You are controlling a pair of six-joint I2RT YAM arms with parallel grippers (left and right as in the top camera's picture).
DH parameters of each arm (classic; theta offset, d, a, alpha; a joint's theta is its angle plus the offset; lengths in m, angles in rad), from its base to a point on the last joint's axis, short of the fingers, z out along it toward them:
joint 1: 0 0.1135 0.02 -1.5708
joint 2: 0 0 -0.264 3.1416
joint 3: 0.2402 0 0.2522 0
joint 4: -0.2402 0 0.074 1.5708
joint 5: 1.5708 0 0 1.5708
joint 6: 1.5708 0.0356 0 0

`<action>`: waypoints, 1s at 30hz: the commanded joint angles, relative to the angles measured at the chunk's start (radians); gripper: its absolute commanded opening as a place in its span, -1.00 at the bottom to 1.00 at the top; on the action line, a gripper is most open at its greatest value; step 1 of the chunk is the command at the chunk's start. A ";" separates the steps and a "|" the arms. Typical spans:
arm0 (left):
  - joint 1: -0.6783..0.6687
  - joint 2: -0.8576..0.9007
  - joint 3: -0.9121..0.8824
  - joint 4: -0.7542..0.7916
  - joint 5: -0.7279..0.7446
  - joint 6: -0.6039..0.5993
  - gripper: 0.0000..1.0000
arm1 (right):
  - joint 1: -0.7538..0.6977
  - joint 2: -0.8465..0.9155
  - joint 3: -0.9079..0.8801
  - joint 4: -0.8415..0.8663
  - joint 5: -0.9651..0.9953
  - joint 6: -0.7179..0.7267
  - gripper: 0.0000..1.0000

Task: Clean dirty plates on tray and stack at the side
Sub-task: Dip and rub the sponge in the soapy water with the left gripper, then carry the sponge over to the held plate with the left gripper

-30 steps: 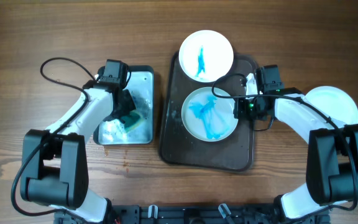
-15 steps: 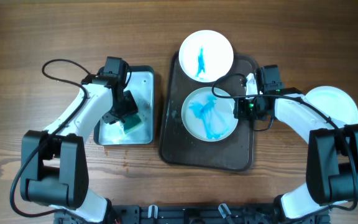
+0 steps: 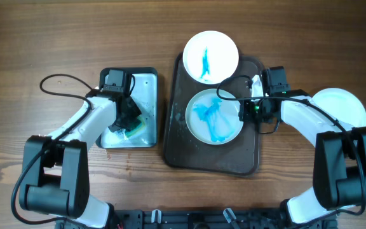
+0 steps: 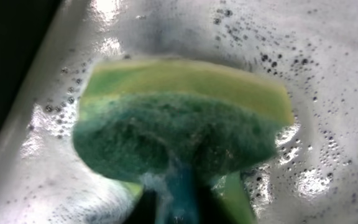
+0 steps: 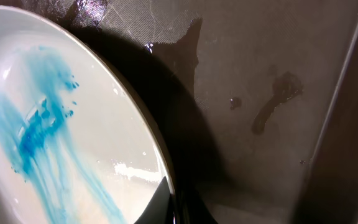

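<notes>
Left gripper, angled into basin, clamps sponge — right gripper pinches rim of smeared plate.

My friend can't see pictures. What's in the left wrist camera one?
A green scrubby sponge with a yellow layer fills the view, gripped from the bottom edge. Around it is a metal tub, wet with soap bubbles.

Left arm and right arm: white shells, black joints, looping black cables.
</notes>
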 commanded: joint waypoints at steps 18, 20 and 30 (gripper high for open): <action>-0.001 -0.027 0.391 -0.383 0.175 0.217 -0.92 | 0.003 0.034 -0.009 -0.004 0.023 0.011 -0.91; -0.008 -0.042 0.410 -0.355 0.244 0.277 -0.92 | 0.003 0.034 -0.009 -0.005 0.024 -0.029 -0.91; -0.204 -0.043 0.409 -0.149 0.262 0.330 -0.92 | 0.003 0.034 -0.010 -0.006 0.025 -0.029 -0.91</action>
